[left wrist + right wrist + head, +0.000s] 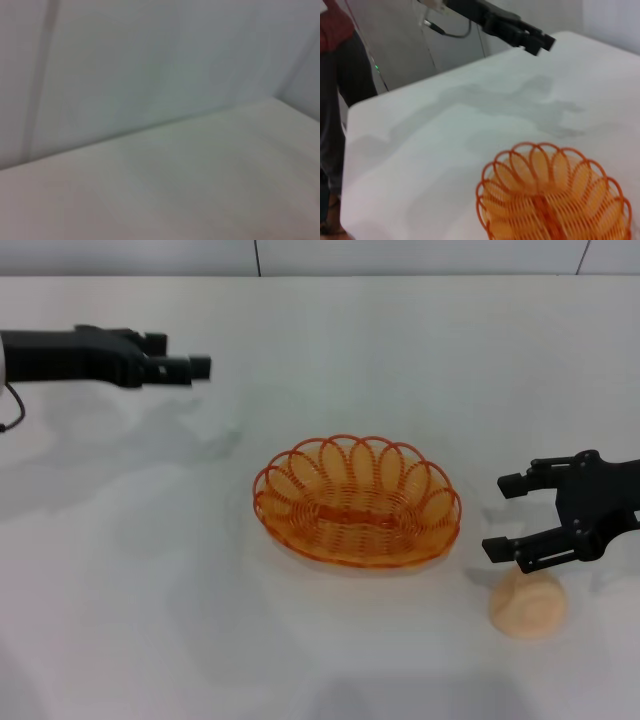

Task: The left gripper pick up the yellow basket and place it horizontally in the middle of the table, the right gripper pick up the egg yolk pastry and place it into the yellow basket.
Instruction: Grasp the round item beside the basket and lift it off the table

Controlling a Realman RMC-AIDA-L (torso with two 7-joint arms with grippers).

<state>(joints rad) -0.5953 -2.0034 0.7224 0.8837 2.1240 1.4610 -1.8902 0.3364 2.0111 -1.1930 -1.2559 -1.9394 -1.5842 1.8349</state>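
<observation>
My right gripper (506, 515) hangs spread wide just above the egg yolk pastry (528, 604), beside the yellow basket (357, 502). My left gripper (196, 367) hovers far left; it is open.

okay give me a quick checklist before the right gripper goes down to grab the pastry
1. Yellow basket lying flat in the middle of the table: ok.
2. Basket holds nothing: ok.
3. Right gripper open: ok.
4. Right gripper lined up with the egg yolk pastry: not ok; in the head view the pastry lies nearer the camera than the fingers.
5. Left gripper away from the basket, at the far left: ok.
6. Pastry within an easy approach, no clutter beside it: ok.
</observation>
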